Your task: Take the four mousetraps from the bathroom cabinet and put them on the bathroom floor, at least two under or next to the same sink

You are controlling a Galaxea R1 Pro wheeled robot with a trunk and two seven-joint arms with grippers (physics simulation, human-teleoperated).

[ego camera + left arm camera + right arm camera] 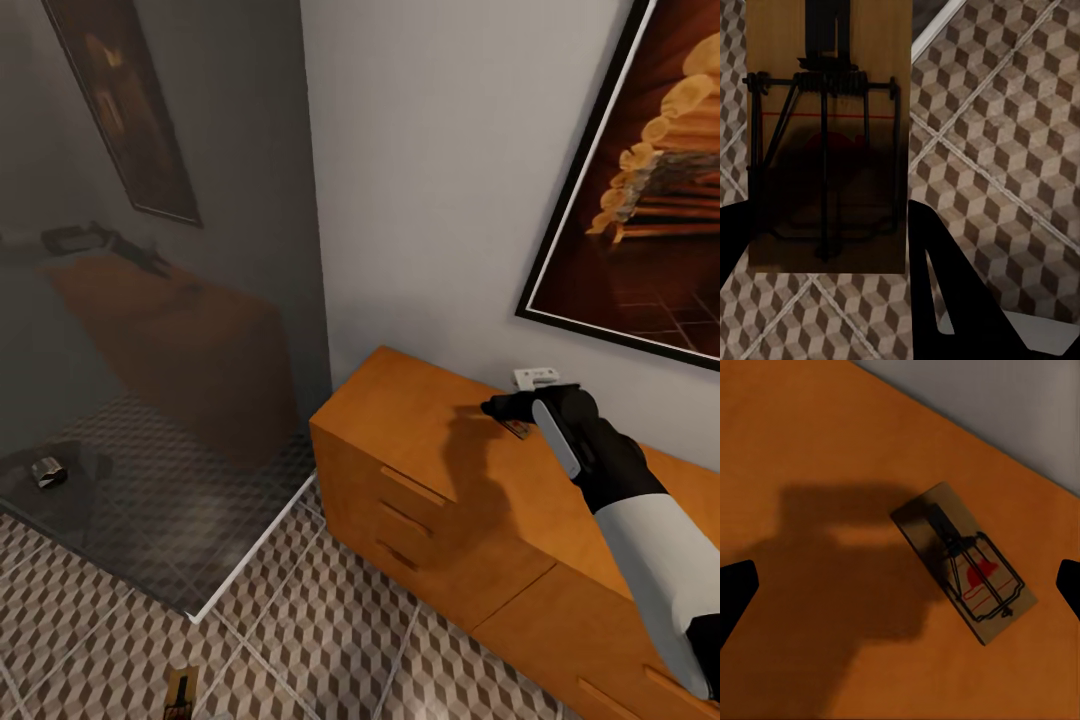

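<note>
The orange-brown cabinet point(420, 440) stands against the white wall. One mousetrap point(516, 429) point(961, 562) lies flat on its top, right below my right gripper point(497, 408) point(900, 585), which hovers open above it with the fingers point(736, 585) wide on either side. A white part of my right gripper shows by the wall. Another mousetrap point(181, 690) point(825, 135) is held above the cube-patterned bathroom floor point(330, 640) point(1005, 150). My left gripper point(825, 217) holds it, with the dark fingers point(937, 285) closed on the board's sides.
A glass shower partition point(170, 300) with a white floor rail point(255, 550) stands left of the cabinet, and a metal drain point(47, 472) lies behind it. A dark-framed picture point(650, 180) hangs over the cabinet. Drawer handles point(410, 485) face the open floor.
</note>
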